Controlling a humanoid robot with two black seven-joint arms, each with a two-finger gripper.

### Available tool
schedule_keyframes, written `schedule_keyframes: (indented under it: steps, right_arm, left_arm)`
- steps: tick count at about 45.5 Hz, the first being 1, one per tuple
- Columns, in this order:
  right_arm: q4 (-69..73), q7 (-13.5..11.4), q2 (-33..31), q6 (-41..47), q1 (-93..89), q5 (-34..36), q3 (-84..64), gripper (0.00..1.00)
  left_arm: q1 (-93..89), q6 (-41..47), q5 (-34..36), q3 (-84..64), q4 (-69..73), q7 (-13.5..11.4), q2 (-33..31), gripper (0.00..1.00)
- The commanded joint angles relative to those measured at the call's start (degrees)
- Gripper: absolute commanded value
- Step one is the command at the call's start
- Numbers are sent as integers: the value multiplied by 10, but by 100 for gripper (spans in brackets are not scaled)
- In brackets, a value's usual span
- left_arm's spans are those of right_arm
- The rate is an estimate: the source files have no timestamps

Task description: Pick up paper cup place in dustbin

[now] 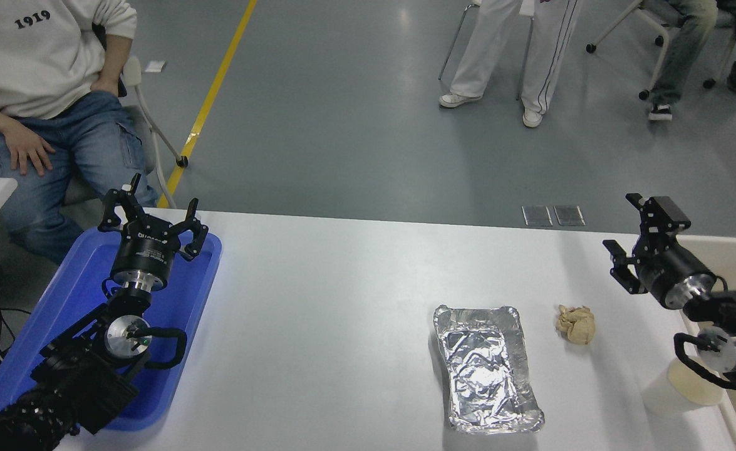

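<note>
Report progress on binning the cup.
Nothing is done yet: the small white paper cup stands on the white table, outside the large beige dustbin. The right end effector is open and empty, above the cup's far side. The left end effector sits over the blue plastic tray. Grasp, lift and drop remain.

Left pincer [152, 217] spread wide, arm parked lower left. Right pincer [637, 232] spread, arm at right edge.
</note>
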Motion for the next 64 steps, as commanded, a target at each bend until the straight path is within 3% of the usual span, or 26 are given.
schedule_keyframes:
  steps: [1, 15, 27, 38, 49, 59, 64]
  right_arm:
    - [0, 0, -52, 2, 123, 0, -239, 100]
    - [7, 0, -57, 11, 301, 1, -548, 100]
    - [27, 0, -24, 117, 492, -10, -809, 100]
    - [58, -3, 20, 230, 605, -15, -915, 100]
    - [118, -5, 93, 312, 716, -109, -1003, 100]
    - [149, -10, 105, 404, 817, -178, -1033, 100]
    - [156, -26, 120, 407, 836, -202, -1032, 100]
  left_arm:
    - [0, -1, 0, 0, -1, 0, 0, 100]
    - [0, -1, 0, 0, -1, 0, 0, 100]
    - [0, 0, 0, 0, 0, 0, 1, 100]
    - [1, 0, 0, 0, 0, 0, 0, 100]
    - [1, 0, 0, 0, 0, 0, 1, 100]
    - [1, 0, 0, 0, 0, 0, 1, 100]
    - [1, 0, -1, 0, 0, 0, 1, 100]
